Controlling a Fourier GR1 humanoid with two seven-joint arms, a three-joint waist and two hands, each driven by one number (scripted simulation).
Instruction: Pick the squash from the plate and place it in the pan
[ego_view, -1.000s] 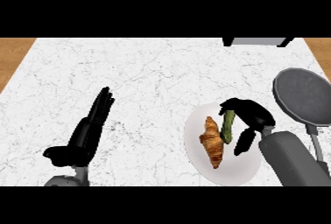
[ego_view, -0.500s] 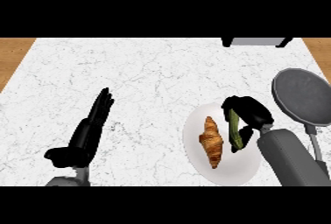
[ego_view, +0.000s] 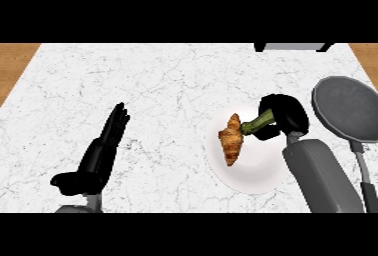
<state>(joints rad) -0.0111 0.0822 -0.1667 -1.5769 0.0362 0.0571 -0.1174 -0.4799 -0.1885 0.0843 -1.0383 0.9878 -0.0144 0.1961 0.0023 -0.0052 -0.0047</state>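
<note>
A white marbled counter (ego_view: 170, 85) fills the view, wood floor showing at its corners. Compared with half a second ago, the squash (ego_view: 258, 122) has tilted: its long axis now runs from 2 o'clock down to 8 o'clock, its lower end nearly touching the croissant (ego_view: 232, 138) on the plate (ego_view: 255, 180). The right hand (ego_view: 284, 114) curls around its upper end. The pan (ego_view: 347, 107) lies at 3 o'clock. The left hand (ego_view: 107, 137) rests with straight fingers at 9 o'clock. No writing shows.
</note>
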